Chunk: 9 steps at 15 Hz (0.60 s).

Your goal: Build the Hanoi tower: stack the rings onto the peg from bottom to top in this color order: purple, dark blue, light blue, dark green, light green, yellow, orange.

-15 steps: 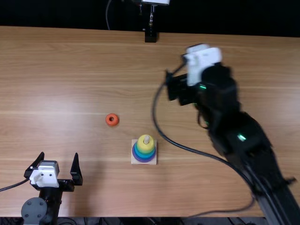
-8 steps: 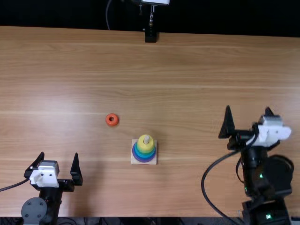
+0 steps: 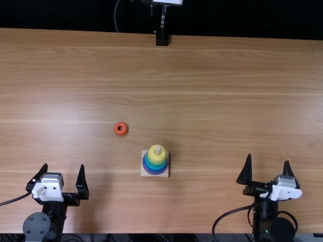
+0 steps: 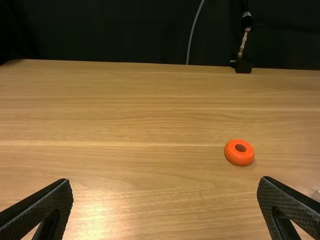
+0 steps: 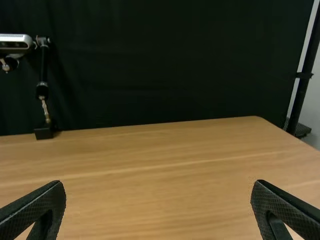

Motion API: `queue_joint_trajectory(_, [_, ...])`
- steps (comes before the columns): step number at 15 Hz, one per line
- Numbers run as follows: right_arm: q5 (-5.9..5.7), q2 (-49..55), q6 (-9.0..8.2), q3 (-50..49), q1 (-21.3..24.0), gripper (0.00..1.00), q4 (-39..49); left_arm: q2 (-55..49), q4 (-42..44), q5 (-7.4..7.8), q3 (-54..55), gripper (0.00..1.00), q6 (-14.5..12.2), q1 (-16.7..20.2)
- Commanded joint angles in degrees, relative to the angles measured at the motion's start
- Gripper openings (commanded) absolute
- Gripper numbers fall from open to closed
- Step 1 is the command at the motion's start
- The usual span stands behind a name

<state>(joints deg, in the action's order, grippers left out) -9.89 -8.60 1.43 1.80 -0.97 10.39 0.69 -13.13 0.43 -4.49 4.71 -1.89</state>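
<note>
Hanoi tower (image 3: pixel 155 162) first, since all else hangs on it: upright on its square base (image 3: pixel 144 173), nearly done by my reading. Orange ring (image 3: pixel 120 128) is off it, so the last step, capping the stack, looks to be the one in hand.

Left to right across the table (image 3: pixel 202 70):

Left gripper (image 3: pixel 64 166): near the table's near edge, fingers spread wide, nothing between them.

Orange ring: lies flat, hole up, beyond the left gripper and well apart from the tower. Left wrist view shows it too, on bare wood. Left arm seems the likelier one to fetch it.

Tower: right of the ring and nearer the table's near edge. Yellow ring (image 3: pixel 152 157) on top, peg (image 3: pixel 157 150) poking up through it; blue-green bands (image 3: pixel 156 165) beneath, purple ring (image 3: pixel 155 173) lowest. Cannot separate every shade between from this angle, so the middle order goes unconfirmed.

Right gripper (image 3: pixel 268 159): well to the tower's right, fingers parted, empty.

Next move, as I judge it: come down over the orange ring, close on its outer rim, lift it level, carry it above the peg, centre the hole, lower, release. Small ring; an off-centre grip could tip it, and a low approach might knock the stack.
</note>
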Motion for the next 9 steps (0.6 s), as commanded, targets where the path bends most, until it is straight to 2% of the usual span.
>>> queue_joint_trajectory(1, [0.4, 2.0, -0.27, -1.0, 0.5, 1.0, -1.7, -0.7, -1.3, -0.32, 3.6, 1.0, -0.4, 0.0])
queue_joint_trajectory(2, [0.71, 3.7, -0.48, -1.0, 0.5, 1.0, -5.2, -0.7, -1.3, -0.32, 3.6, 1.0, -0.4, 0.0])
queue_joint_trajectory(4, [2.93, 7.5, -0.59, -1.0, 0.6, 1.0, -8.5, -0.7, -1.3, -0.32, 3.6, 1.0, -0.4, 0.0])
queue_joint_trajectory(5, [3.25, 8.6, -0.59, -1.1, 0.4, 1.0, -8.9, -0.7, -1.3, -0.32, 3.6, 1.0, -0.4, 0.0])
queue_joint_trajectory(9, [3.25, 8.6, -0.27, -1.1, 0.4, 1.0, -11.9, -0.7, -1.3, -0.32, 3.6, 1.0, -0.4, 0.0])
